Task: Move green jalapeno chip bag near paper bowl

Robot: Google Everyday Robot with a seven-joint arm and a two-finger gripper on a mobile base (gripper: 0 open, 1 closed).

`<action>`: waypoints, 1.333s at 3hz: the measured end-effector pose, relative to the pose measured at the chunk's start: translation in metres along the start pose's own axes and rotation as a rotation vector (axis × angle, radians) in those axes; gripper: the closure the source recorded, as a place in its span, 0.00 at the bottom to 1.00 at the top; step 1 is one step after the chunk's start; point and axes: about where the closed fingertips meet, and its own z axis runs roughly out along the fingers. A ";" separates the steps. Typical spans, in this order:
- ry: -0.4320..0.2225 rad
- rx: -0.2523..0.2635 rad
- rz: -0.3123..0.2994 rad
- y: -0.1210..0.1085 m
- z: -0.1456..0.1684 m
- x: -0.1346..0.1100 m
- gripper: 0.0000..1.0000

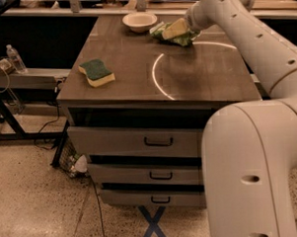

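Observation:
The green jalapeno chip bag (170, 35) lies crumpled at the far end of the dark wooden tabletop (196, 74), just right of the paper bowl (140, 21), with a small gap between them. The bowl is cream-white and stands at the table's far edge. My gripper (180, 29) comes in from the right at the end of the white arm (243, 32). It is above the table at the bag's right side and open. The arm hides part of the bag.
A green-topped yellow sponge (96, 72) lies near the table's left edge. A white ring mark (156, 80) shows on the tabletop. Three drawers (157, 140) sit below the top. A plastic bottle (16, 58) stands on a low rack at the left.

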 end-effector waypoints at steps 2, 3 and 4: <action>-0.192 -0.226 0.084 -0.053 -0.087 0.003 0.00; -0.328 -0.303 0.115 -0.079 -0.151 -0.008 0.00; -0.448 -0.273 0.079 -0.107 -0.218 -0.032 0.00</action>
